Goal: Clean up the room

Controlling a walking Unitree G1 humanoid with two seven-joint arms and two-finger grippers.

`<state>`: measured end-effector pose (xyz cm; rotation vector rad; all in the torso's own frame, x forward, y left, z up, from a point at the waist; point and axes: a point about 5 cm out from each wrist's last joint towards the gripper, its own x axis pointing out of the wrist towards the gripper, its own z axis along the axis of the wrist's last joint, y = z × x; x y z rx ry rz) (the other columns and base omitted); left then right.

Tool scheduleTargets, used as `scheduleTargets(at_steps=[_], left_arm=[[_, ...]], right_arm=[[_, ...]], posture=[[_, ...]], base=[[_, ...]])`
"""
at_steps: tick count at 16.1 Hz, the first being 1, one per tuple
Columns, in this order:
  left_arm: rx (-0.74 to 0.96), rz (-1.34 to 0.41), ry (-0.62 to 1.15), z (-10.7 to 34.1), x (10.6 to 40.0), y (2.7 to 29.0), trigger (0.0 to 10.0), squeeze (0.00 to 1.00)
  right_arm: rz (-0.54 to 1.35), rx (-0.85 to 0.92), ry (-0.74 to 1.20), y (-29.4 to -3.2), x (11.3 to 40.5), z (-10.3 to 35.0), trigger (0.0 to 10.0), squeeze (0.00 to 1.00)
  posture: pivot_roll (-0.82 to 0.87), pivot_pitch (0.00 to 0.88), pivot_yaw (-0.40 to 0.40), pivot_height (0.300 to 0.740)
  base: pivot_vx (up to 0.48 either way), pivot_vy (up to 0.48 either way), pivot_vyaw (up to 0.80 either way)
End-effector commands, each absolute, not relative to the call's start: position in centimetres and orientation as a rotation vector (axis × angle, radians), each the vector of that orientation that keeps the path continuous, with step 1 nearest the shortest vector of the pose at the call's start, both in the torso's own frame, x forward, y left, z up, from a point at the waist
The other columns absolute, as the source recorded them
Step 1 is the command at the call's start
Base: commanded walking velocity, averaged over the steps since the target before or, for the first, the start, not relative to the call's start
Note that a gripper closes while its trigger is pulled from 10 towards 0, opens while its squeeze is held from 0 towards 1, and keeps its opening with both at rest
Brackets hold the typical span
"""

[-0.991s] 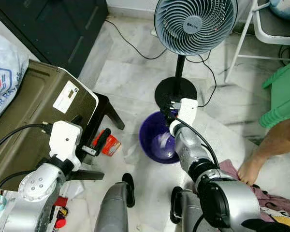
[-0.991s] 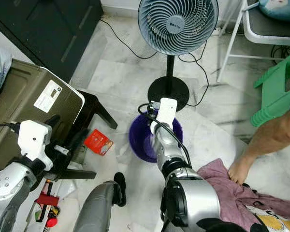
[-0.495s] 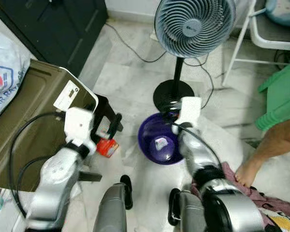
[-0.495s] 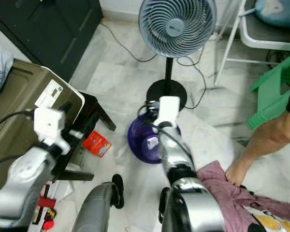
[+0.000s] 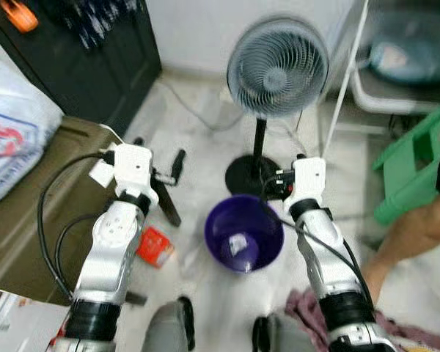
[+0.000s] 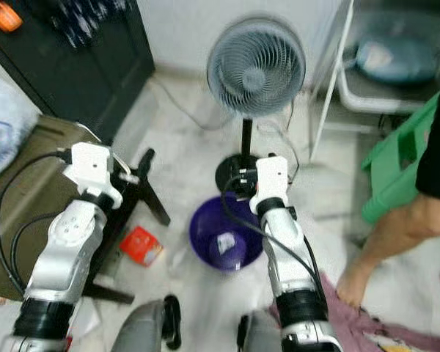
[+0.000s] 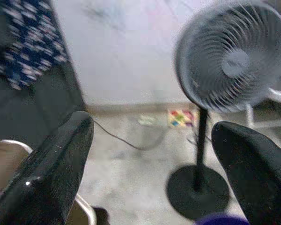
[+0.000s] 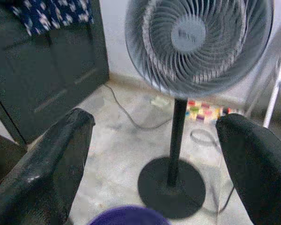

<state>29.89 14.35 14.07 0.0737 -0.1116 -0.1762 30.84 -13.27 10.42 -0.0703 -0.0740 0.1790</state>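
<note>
We are holding both arms raised over a purple bowl on a marble floor, a standing fan straight ahead at twelve o'clock.

At nine o'clock an olive-brown case is sitting under a white printed sack, with a dark door behind at eleven. Our left gripper is hovering in the air beside the case — fingers spread wide, holding nothing. Below it a small red packet is lying on the floor beside a black stool leg. The purple bowl is sitting at six o'clock with a small pale scrap inside. Our right gripper is hanging just past the bowl's far rim, near the fan base — jaws also wide apart and empty. At three o'clock a green plastic stool is standing, and a person's bare leg is planted at four, by a pink cloth.
</note>
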Motion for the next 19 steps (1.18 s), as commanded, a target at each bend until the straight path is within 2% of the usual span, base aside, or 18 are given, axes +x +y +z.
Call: scheduleTargets(at_steps=[1,2,4,5,6,10,12,14,17,19], left_arm=[[0.085,-0.104,-0.101,13.7,30.2,15.1,10.0,0.00],[0.094,-0.081,-0.107,13.7,30.5,15.1,10.0,0.00],[0.067,-0.041,-0.103,13.1,30.8,15.3,10.0,0.00],[0.064,-0.039,-0.103,13.0,30.8,15.3,10.0,0.00],[0.051,-0.034,-0.090,12.6,30.8,15.4,10.0,0.00],[-0.003,-0.013,-0.061,11.5,30.8,15.6,10.0,0.00],[-0.012,-0.011,-0.081,11.6,30.7,15.7,10.0,0.00],[-0.044,0.003,-0.065,11.3,30.4,16.0,10.0,0.00],[-0.085,-0.059,-0.099,11.6,30.1,15.4,10.0,0.00],[-0.130,-0.097,-0.148,12.1,29.8,15.1,10.0,0.00]], right_arm=[[0.182,-0.084,-0.130,-13.3,30.8,11.5,10.0,0.79],[0.182,-0.073,-0.126,-13.4,30.7,11.7,10.0,0.57],[0.167,-0.067,-0.104,-14.2,29.9,11.6,10.0,0.35],[0.166,-0.069,-0.102,-14.3,29.8,11.6,10.0,0.35],[0.146,-0.071,-0.097,-14.6,29.7,11.5,10.0,0.00],[0.069,-0.156,-0.080,-15.7,29.2,11.2,10.0,0.00],[0.023,-0.184,-0.123,-17.7,27.6,12.1,10.0,0.00],[0.000,-0.184,-0.097,-18.4,26.8,11.9,10.0,0.00],[-0.024,-0.267,-0.134,-18.0,27.1,12.3,10.0,0.00],[0.000,-0.200,-0.120,-17.4,27.3,12.4,10.0,0.00]], posture=[[-0.02,0.000,0.052,0.740],[-0.02,0.000,0.051,0.740],[-0.02,0.000,0.042,0.740],[-0.02,0.000,0.042,0.740],[-0.01,0.000,0.037,0.740],[-0.02,0.000,0.035,0.740],[-0.02,0.000,0.028,0.740],[-0.04,0.000,0.032,0.740],[-0.05,0.000,0.036,0.740],[-0.05,0.000,0.030,0.740]], base=[[0.000,0.000,0.00],[0.000,0.000,0.00],[0.000,0.000,0.00],[0.000,0.000,0.00],[0.000,0.000,0.00],[0.000,0.000,0.00],[0.000,0.000,0.00],[0.000,0.000,0.00],[0.000,0.000,0.00],[0.000,0.000,0.00]])
